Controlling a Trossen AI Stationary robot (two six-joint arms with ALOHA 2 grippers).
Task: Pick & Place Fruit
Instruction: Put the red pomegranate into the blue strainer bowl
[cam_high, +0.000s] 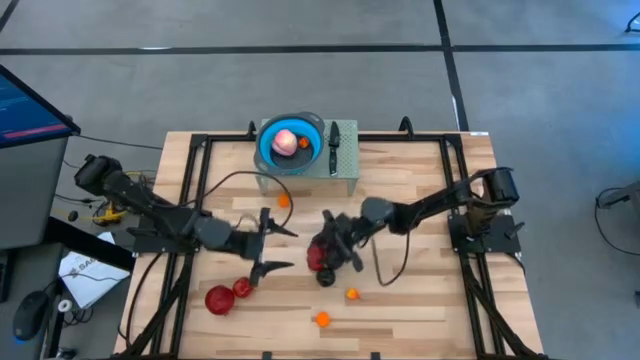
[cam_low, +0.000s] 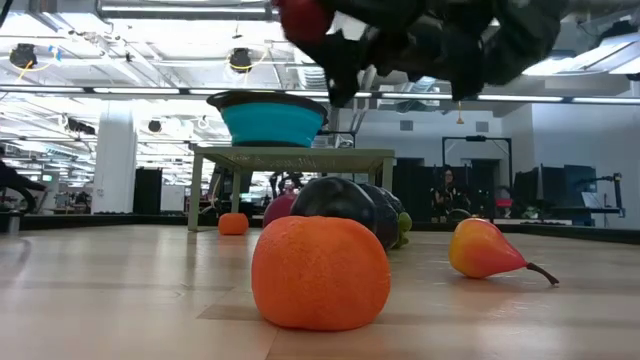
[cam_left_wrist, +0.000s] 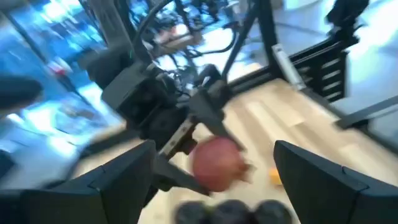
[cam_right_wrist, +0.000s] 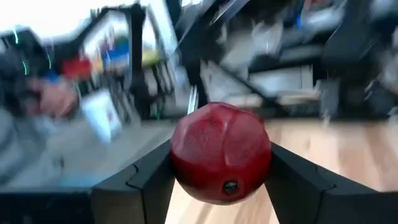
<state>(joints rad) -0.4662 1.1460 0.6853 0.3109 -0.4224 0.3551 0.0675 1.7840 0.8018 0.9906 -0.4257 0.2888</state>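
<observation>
On the left, near the front edge of the table, lie two red apples side by side, the small one touching the big one. Just above them in the high view is the left gripper, fingers spread wide w/ nothing between them — it points toward the middle of the table. A tiny orange fruit sits near the grey stand at the back. On that stand is the blue bowl, w/ a pale pink fruit and a small orange bit inside; the black-handled knife lies just beside the bowl on the same stand.

In the middle, the right gripper is closed around a dark red fruit; the right wrist view shows it pinched between both fingers, and in the low view it is lifted above the table. Under it are dark purple fruits, approx. touching each other.

More to the right — a pear-shaped orange fruit w/ a stem, and a round orange one near the front edge.
</observation>
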